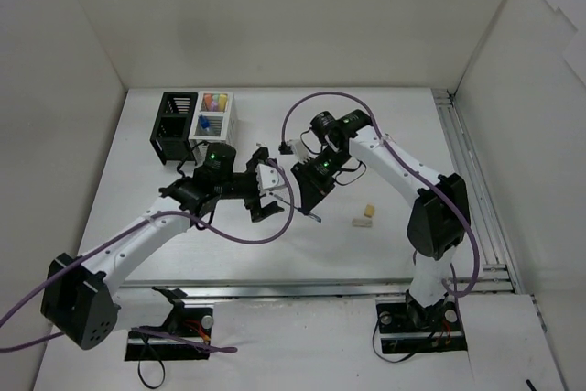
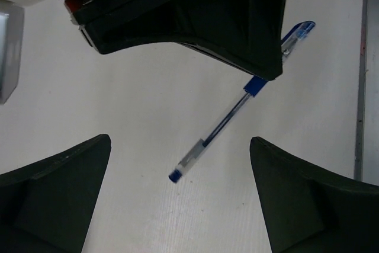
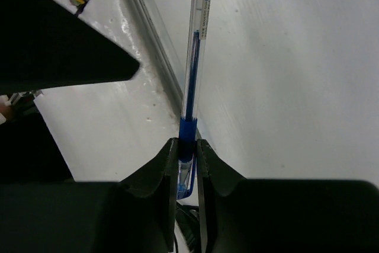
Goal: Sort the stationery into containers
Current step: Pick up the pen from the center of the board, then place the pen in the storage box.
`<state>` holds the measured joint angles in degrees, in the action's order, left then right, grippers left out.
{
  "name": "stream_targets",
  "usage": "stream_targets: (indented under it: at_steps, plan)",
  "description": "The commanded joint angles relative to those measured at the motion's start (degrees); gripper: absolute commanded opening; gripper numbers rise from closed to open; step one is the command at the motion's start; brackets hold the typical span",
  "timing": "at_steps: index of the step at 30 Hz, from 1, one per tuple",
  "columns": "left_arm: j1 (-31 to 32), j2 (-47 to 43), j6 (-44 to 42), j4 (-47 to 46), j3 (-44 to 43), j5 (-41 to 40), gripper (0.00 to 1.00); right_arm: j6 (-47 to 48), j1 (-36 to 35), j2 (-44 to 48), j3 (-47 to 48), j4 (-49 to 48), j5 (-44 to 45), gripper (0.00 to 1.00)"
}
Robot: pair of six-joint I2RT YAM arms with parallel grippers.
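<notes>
A thin blue pen (image 3: 195, 57) is clamped at its capped end by my right gripper (image 3: 188, 153), which is shut on it. The pen hangs above the table, pointing toward my left gripper. In the left wrist view the same pen (image 2: 228, 119) slants between my left gripper's wide-open fingers (image 2: 53, 197), touching neither. My left gripper (image 1: 272, 191) sits just left of the right gripper (image 1: 307, 204) at mid-table. The black container (image 1: 174, 127) and the white container (image 1: 218, 120) stand joined at the back left, the white one holding coloured highlighters (image 1: 214, 100).
A beige eraser (image 1: 364, 217) lies on the table to the right of the right gripper. A metal rail (image 1: 467, 180) runs along the table's right side and another along the near edge. White walls enclose the table.
</notes>
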<state>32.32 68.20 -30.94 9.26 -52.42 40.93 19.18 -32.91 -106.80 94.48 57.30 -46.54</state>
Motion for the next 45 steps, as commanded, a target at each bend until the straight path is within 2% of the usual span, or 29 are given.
stream_targets:
  at_steps: [1,4,10,14,19,20,22,23,25,26,31,32,33,34,39,42,43,45]
  plan:
    - [1.6,3.42,-6.24,2.08,-7.16,3.72,1.0,-0.71,0.65,4.24,2.99,3.7,-6.01,0.0]
    - [3.8,4.83,-6.85,2.26,-8.39,2.06,0.99,-3.61,0.74,3.97,3.34,1.42,-7.15,0.0]
    - [6.53,5.71,-7.38,2.61,-8.57,-1.55,0.89,-8.36,1.97,3.53,5.1,-1.48,-10.14,0.0]
    - [7.84,6.76,-6.06,2.26,-9.19,-4.62,0.54,-11.79,2.14,2.57,5.89,-3.16,-10.76,0.0]
    - [9.08,8.26,-4.66,1.91,-10.5,-7.97,0.39,-14.34,2.32,1.51,6.68,-5.0,-11.29,0.0]
    - [9.08,8.7,-4.48,1.99,-11.2,-8.06,0.29,-14.69,2.32,1.34,7.03,-5.18,-11.29,0.0]
    - [9.08,9.05,-3.87,1.82,-11.47,-8.75,0.14,-15.22,2.14,0.64,7.47,-5.44,-11.64,0.0]
    - [9.08,9.4,-3.26,1.56,-11.73,-9.19,0.0,-15.22,2.23,0.55,7.74,-5.44,-11.55,0.0]
    - [9.08,9.66,-2.64,1.03,-12.17,-9.99,0.0,-15.4,2.32,0.2,8.09,-5.71,-11.03,0.0]
    - [9.08,9.93,-1.94,0.85,-12.52,-10.42,0.0,-15.4,2.23,0.19,8.44,-5.79,-10.76,0.03]
    - [9.08,9.23,0.09,-1.96,-11.3,-14.64,0.0,-17.33,3.9,2.2,9.67,-7.11,-5.68,0.38]
    - [9.08,8.88,0.52,-2.66,-10.51,-15.17,0.0,-18.2,4.6,2.91,9.59,-7.81,-4.79,0.57]
    - [7.95,8.61,1.57,-3.71,-10.07,-16.48,0.0,-20.56,6.43,3.53,9.32,-9.82,-4.26,0.97]
    - [7.24,8.18,2.19,-4.24,-9.54,-16.58,0.0,-21.54,7.49,4.32,9.06,-10.97,-4.0,0.98]
    - [1.18,4.05,8.95,-11.97,-5.41,-21.31,0.0,-32.86,14.26,12.31,3.53,-24.65,11.8,0.98]
    - [-5.84,2.11,16.07,-16.09,-4.18,-22.9,0.0,-37.0,16.37,18.28,-2.44,-31.51,26.9,0.98]
    - [-9.95,1.76,20.0,-17.42,-4.0,-23.26,0.0,-37.8,16.47,21.43,-6.54,-33.11,33.73,0.98]
    - [-13.84,1.84,23.19,-20.57,-4.0,-24.48,0.0,-40.26,17.43,24.35,-10.78,-37.93,39.49,0.98]
